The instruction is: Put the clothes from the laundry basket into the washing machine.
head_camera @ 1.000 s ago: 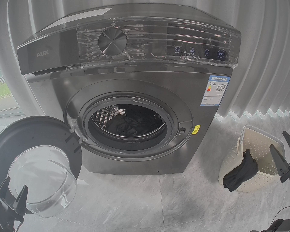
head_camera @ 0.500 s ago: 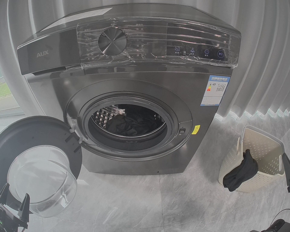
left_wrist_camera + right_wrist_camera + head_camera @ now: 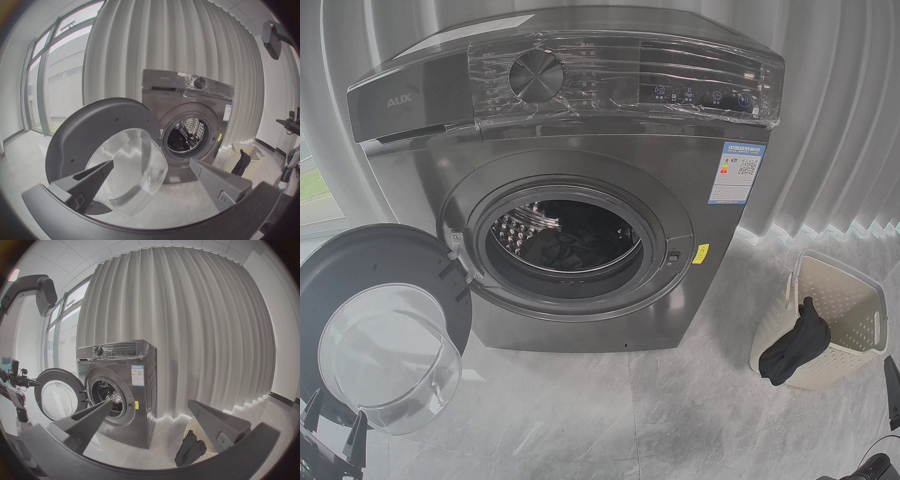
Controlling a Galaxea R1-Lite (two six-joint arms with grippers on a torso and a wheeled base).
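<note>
My left gripper (image 3: pixel 150 163) hangs empty, jaws spread wide, low by the swung-open door (image 3: pixel 375 275) of the washing machine (image 3: pixel 581 150). My right gripper (image 3: pixel 150 403) is spread and empty too, near the laundry basket (image 3: pixel 850 300) on the floor. One black garment (image 3: pixel 794 350) drapes over the basket's front rim; dark clothes (image 3: pixel 569 240) lie in the drum.

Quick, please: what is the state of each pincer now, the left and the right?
Left pincer: open, holding nothing.
Right pincer: open, holding nothing.
</note>
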